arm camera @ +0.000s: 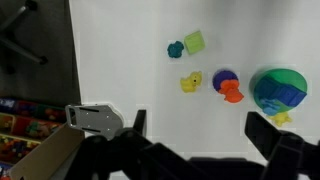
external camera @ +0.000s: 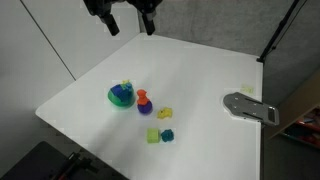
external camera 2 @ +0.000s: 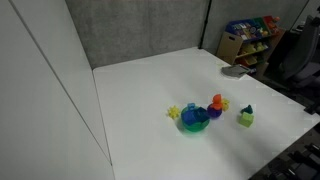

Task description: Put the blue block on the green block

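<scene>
The blue block (arm camera: pixel 222 77) is a deep-blue piece in a green bowl on the white table. It also shows in both exterior views (external camera: pixel 143 107) (external camera 2: pixel 214 113). The green block (arm camera: pixel 194 42) is a pale lime cube standing next to a small teal piece (arm camera: pixel 175 48); it shows in both exterior views too (external camera: pixel 153 135) (external camera 2: pixel 245 120). My gripper (arm camera: pixel 200 135) is open and empty, high above the table and apart from all the toys. In an exterior view it hangs at the top (external camera: pixel 130 22).
A darker green rounded piece (arm camera: pixel 272 80) holds the blue block (arm camera: pixel 288 95). A yellow piece (arm camera: pixel 190 82) lies between the toys. A grey metal plate (external camera: pixel 248 105) lies near a table edge. A shelf of coloured toys (external camera 2: pixel 250 38) stands beyond the table.
</scene>
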Available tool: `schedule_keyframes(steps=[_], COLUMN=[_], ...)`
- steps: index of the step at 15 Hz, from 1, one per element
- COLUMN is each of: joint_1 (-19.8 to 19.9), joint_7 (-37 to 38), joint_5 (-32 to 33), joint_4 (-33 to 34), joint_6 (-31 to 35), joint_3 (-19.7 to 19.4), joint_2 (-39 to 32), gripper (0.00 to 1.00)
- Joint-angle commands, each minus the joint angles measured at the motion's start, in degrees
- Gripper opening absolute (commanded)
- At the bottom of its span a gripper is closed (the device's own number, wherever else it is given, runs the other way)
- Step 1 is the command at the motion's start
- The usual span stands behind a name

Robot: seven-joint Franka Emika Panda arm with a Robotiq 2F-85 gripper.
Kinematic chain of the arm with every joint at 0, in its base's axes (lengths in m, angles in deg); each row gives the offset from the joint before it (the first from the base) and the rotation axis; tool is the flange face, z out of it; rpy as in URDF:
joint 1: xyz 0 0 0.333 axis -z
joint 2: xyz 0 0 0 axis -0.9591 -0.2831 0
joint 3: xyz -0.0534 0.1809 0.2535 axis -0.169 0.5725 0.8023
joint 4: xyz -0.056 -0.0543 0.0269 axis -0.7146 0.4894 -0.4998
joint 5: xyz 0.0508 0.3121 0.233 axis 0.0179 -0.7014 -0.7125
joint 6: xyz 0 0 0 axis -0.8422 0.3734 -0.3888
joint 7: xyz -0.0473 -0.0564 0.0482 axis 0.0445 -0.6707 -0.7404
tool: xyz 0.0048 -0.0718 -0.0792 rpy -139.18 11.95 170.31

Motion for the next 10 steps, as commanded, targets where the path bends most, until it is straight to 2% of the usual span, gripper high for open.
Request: schedule_keyframes(steps=[1,10], joint_1=[-2.1,-7.8], joint_7=[0.4,-0.9], joint_5=[-2.4,-12.6], joint_4=[2.4,1.7], joint_6=[-0.2,6.0], joint_3=[1.1,4.0], joint_2=[-2.8,-11.6], gripper=[1.00,1.00])
